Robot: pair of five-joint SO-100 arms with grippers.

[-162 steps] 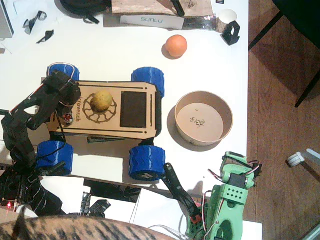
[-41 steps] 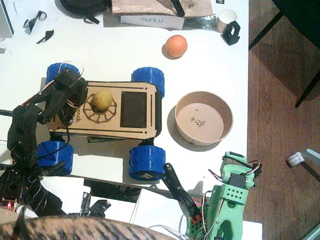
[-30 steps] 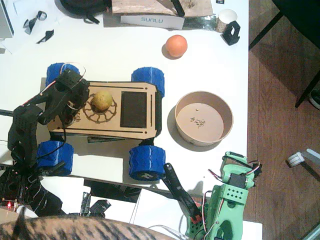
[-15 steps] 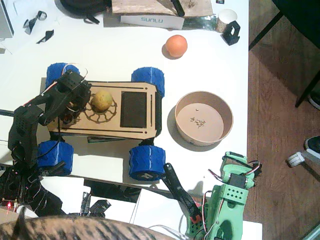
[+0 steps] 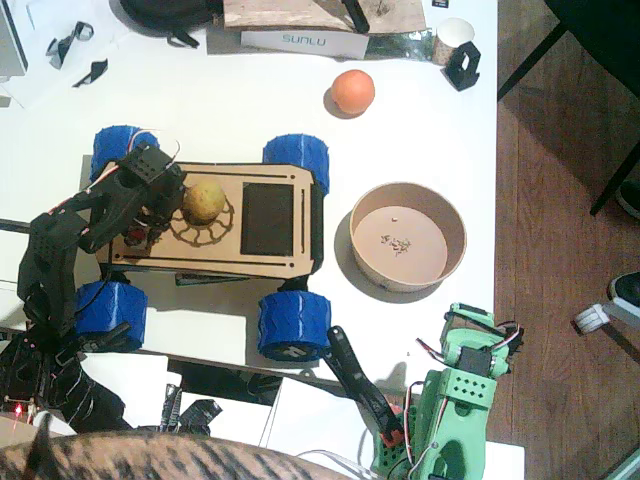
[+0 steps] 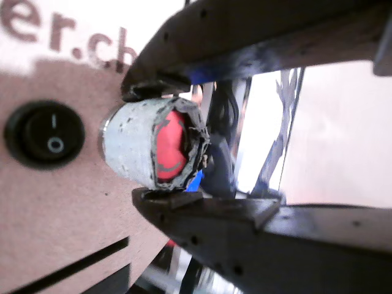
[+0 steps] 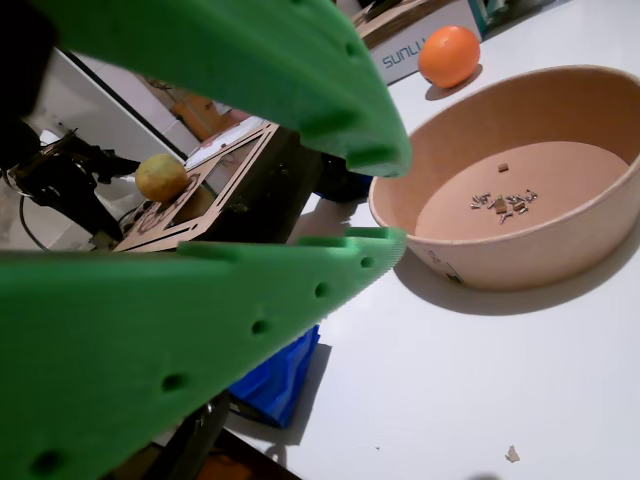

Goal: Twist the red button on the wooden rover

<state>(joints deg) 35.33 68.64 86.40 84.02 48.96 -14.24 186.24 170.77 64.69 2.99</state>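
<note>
The wooden rover [image 5: 225, 252] stands at the left of the table on blue wheels. My left gripper [image 5: 150, 212], the black one, reaches down onto the left end of its deck and hides the red button in the fixed view. In a wrist view the black jaws of the left gripper [image 6: 144, 144] are shut on the red button [image 6: 169, 144], one above and one below its silvery ring [image 6: 125, 147]. The green right arm [image 5: 455, 395] rests at the near right edge. Its gripper [image 7: 400, 200] shows a narrow gap with nothing in it.
A yellow ball [image 5: 203, 200] sits in the rover's gear ring beside the left gripper. A tan bowl [image 5: 455, 235] lies right of the rover, an orange ball [image 5: 352, 91] behind it. A black rocker switch [image 6: 44, 133] sits next to the button. Clutter lines the far edge.
The left gripper has shifted a little along the deck toward the yellow ball and its wrist has turned slightly. The right arm has not moved.
</note>
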